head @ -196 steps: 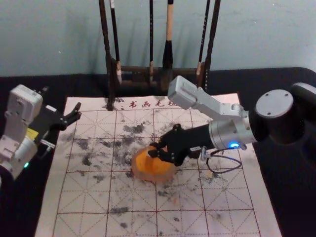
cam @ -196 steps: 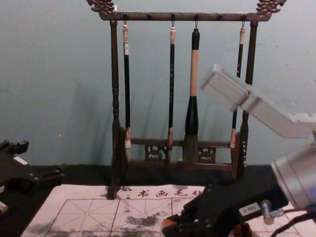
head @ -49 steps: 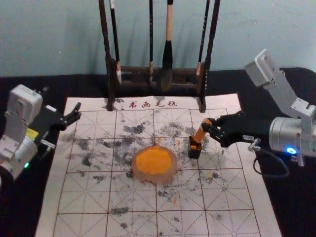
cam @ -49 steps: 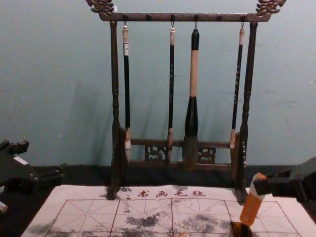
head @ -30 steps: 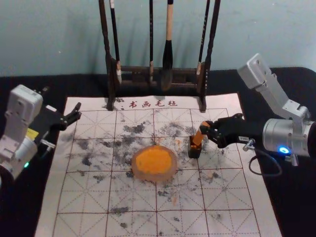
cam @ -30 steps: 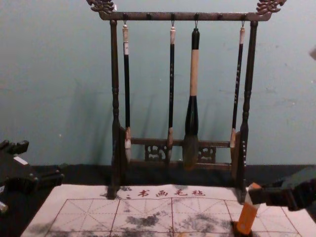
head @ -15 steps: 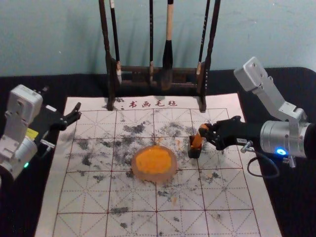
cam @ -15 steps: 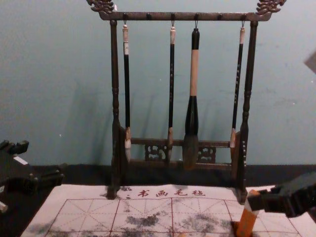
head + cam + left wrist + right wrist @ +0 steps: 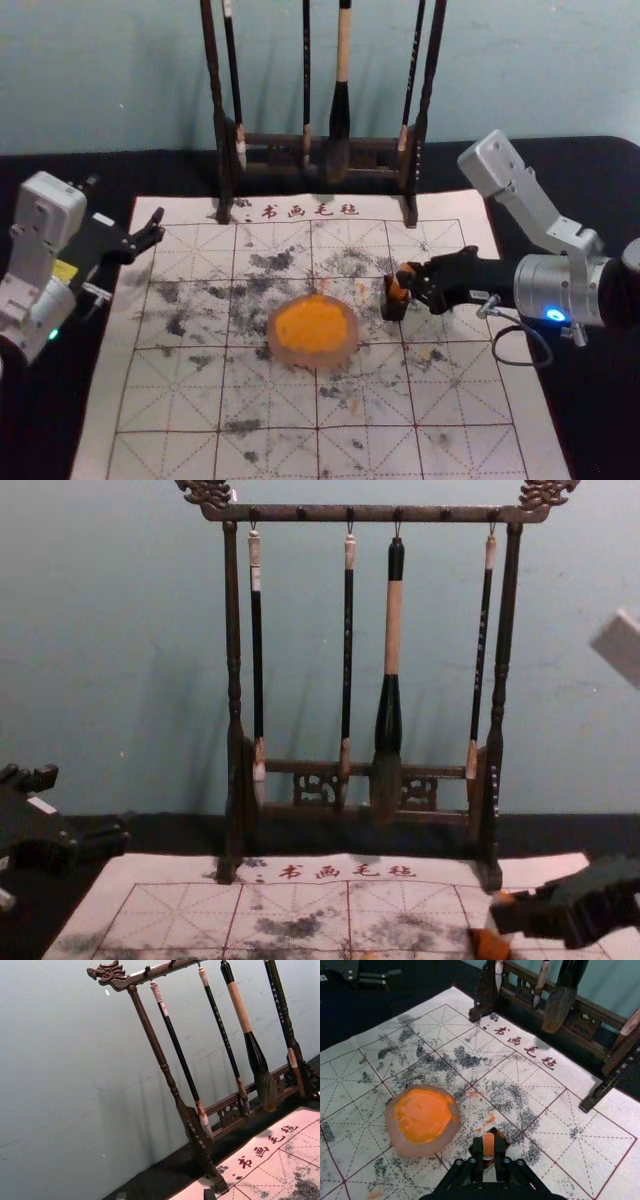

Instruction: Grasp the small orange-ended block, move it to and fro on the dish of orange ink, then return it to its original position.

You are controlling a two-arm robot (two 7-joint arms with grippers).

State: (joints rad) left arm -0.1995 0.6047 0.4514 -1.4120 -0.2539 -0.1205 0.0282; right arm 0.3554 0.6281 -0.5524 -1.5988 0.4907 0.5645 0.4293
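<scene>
- Lowered since the earlier head frame: right gripper [image 9: 412,281] and orange-ended block [image 9: 488,1143], the latter now deeper in the small dark holder [image 9: 394,309].
- Grip state: I have the right fingers closed on the block's upper end, leaving its lower end free to enter the holder.
- Position: the holder stands on the calligraphy mat [image 9: 470,380], just beside the ink dish [image 9: 312,361].
- Left gripper [image 9: 156,225]: parked at the mat's left edge, fingers apart, holding nothing.
- Release, I judge, only once seated; early opening could leave it leaning.

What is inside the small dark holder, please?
Inside the holder is the orange block, held by the right gripper; its lower end and the holder's floor are hidden.
</scene>
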